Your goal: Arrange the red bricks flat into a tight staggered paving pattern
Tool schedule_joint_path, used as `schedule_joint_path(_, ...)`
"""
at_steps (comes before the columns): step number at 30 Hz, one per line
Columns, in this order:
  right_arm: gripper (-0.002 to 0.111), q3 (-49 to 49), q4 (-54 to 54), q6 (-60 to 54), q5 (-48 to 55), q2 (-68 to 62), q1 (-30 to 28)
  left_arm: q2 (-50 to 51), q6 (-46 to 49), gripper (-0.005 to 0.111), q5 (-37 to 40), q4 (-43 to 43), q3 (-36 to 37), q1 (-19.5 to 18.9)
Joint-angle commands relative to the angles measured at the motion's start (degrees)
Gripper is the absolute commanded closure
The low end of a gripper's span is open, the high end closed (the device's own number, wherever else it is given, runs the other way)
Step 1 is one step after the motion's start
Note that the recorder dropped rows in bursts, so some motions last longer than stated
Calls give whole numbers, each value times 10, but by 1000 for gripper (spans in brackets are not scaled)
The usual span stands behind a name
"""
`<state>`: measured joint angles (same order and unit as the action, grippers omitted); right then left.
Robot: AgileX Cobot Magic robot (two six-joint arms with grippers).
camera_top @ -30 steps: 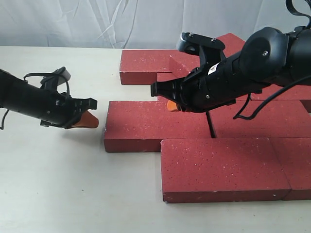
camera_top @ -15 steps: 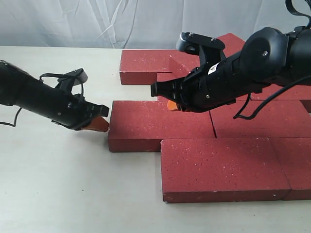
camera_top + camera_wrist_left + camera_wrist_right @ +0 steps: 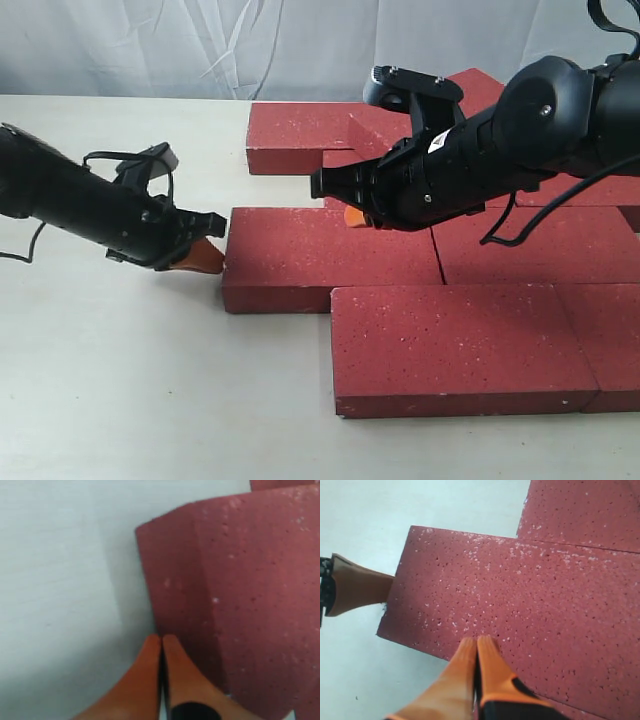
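The red bricks [image 3: 500, 340] lie flat on the pale worktop [image 3: 120, 400], covering it in stepped rows from the centre out to 3 o'clock. The front brick [image 3: 440, 350] sits at about 5 o'clock, its far long edge tight against the row behind. The middle-row brick [image 3: 320, 255] juts past the front brick's end towards 9 o'clock, and at its 3 o'clock end it meets the next brick [image 3: 550, 250] along a thin dark seam. At 12 o'clock the back brick [image 3: 300, 135] is set apart from the middle row by a narrow strip of bare worktop. One more brick [image 3: 480, 85] at 1 o'clock is turned at an angle, mostly hidden by the right arm.

The left pincer [image 3: 200, 257] is closed, its orange tips pressed together with nothing between them. They touch the short 9 o'clock end face of the middle-row brick, low down by the worktop. The right pincer [image 3: 355, 216] is also closed and empty, its tips over the top face of the same brick by its near long edge. They hover clear of the surface.

Bare worktop runs from 6 o'clock round to 11 o'clock, leaving the middle-row brick's 9 o'clock end, the front brick's 9 o'clock end and the front brick's near long edge all free. A white cloth [image 3: 150, 45] closes off the far side.
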<state>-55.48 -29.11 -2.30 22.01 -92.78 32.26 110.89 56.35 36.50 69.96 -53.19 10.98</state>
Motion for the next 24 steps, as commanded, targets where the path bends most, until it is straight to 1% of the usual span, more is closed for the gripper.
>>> schedule_joint_path(1,109,-3,5,-1,-3,2,-2,-2,1,107,31,15,-8,13)
schedule_joint_path(3,109,-3,5,-1,-1,2,-2,-2,1,107,38,1,-11,10)
schedule_joint_path(5,109,-3,3,-1,2,2,-2,-2,1,107,27,-18,-11,5)
schedule_joint_path(8,109,-1,3,-1,2,2,-2,-2,-26,107,13,-50,-11,-13)
schedule_joint_path(11,109,-1,3,-1,2,2,-2,-2,-37,107,12,-56,-11,-28)
schedule_joint_path(14,109,-1,3,-1,2,2,-2,-2,-37,107,13,-46,-11,-34)
schedule_joint_path(18,109,-1,6,-1,0,2,-2,-2,-33,107,39,-10,-11,-27)
schedule_joint_path(24,109,-1,6,-1,-8,2,-2,-2,-33,107,30,-10,-11,11)
